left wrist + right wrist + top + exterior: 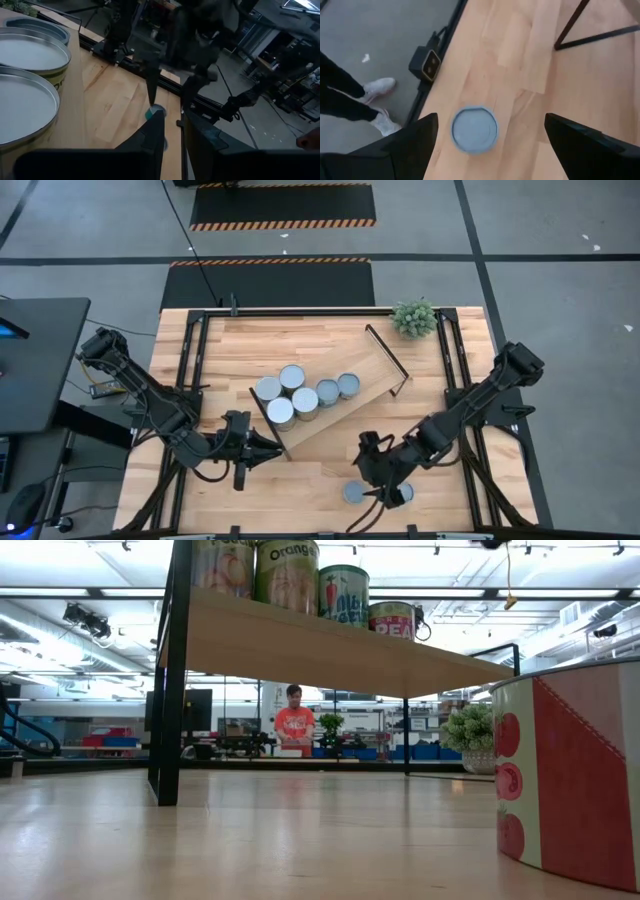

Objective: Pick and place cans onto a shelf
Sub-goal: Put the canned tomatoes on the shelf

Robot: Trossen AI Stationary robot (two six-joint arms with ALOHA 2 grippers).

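The light-wood shelf stands slantwise in the middle of the table on black bars. Several cans stand on its left half; they also show in the low view and the left wrist view. A blue-grey-topped can stands on the tabletop near the front edge. My right gripper is open above it; in the right wrist view its fingers stand wide on either side of the can without touching. Another can shows partly under the right arm. My left gripper is empty by the shelf's left end, fingers a little apart.
A small green plant stands at the table's far right. A red-and-white can fills the low view's right side. A small black box sits on the table's front rail. A person's legs stand beside the table; another person is far behind.
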